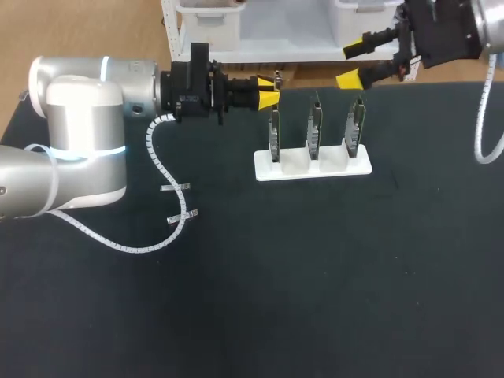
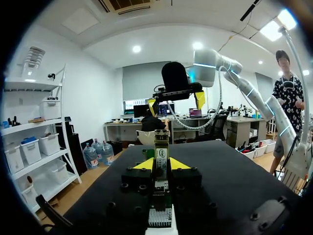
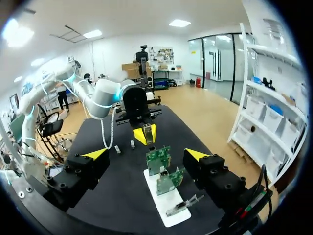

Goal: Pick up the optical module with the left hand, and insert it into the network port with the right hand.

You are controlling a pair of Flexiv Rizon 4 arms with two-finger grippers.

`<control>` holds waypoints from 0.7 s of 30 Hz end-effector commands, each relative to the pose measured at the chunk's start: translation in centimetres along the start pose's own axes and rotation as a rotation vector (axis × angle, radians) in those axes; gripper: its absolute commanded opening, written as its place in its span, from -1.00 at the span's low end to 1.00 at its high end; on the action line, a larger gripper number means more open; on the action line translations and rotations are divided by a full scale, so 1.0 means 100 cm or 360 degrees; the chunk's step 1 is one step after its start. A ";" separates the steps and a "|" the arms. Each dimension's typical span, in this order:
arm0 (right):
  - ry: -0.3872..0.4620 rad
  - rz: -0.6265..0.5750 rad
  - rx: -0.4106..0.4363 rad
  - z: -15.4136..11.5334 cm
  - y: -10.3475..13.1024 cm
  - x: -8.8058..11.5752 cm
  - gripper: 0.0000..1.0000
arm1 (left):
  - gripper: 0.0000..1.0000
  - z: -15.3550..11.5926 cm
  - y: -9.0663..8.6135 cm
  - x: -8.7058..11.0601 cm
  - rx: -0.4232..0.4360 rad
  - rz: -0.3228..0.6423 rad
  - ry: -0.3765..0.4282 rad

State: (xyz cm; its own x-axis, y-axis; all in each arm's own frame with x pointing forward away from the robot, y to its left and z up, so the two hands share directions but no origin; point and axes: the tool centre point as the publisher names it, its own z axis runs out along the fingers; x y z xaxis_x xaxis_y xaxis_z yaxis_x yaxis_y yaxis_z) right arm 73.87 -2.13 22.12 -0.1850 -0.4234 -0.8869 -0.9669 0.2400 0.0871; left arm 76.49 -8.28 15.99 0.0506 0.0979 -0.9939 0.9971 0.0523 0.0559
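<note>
Optical module (image 2: pixel 161 155) first: it is held upright at the left end of the white stand (image 1: pixel 339 168), pinched between the yellow tips of the left tool (image 1: pixel 270 94), which is closed on its two sides. Its lower end is over the board in that end slot, and I cannot tell whether it has come clear of it. Three boards (image 1: pixel 314 126) stand on edge in the stand, which rests on the dark counter (image 1: pixel 315 276). The right tool (image 1: pixel 353 64) hangs behind and above the right end of the stand, its fingers spread wide and holding nothing.

The pick-up looks done and the handover to the right tool just beginning. The main risk, as I judge it, is the handover. The stand is light and looks unfastened (nothing visible pins it to the counter). If the module later drags in the port, the whole stand could tip or slide and carry the other boards with it. A push off the port's own line would make that worse.

The grip is narrow and near the module's lower part, so the module could twist between the tips and reach the handover skewed. The network port is too small to pick out on the boards, so a tilted module would likely jam at its mouth.
</note>
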 end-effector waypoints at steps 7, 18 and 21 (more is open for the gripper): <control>0.0000 -0.0112 -0.0013 0.031 0.010 -0.009 1.00 | -1.00 0.001 0.003 0.000 0.0011 -0.0003 0.0004; 0.0066 -0.0183 -0.0192 0.057 0.005 -0.020 1.00 | -1.00 0.001 0.003 0.000 0.0011 -0.0003 0.0004; 0.0078 -0.0190 -0.0221 0.065 0.003 -0.024 1.00 | -1.00 0.001 0.003 0.000 0.0011 -0.0003 0.0004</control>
State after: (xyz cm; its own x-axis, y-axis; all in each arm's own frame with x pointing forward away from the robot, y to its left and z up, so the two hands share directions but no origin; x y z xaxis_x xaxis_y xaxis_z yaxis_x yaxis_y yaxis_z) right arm 73.93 3.81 21.53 -0.0726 -0.4808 -0.8738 -0.9939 0.1073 0.0235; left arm 76.49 -8.27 15.99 0.0506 0.0979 -0.9939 0.9971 0.0524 0.0559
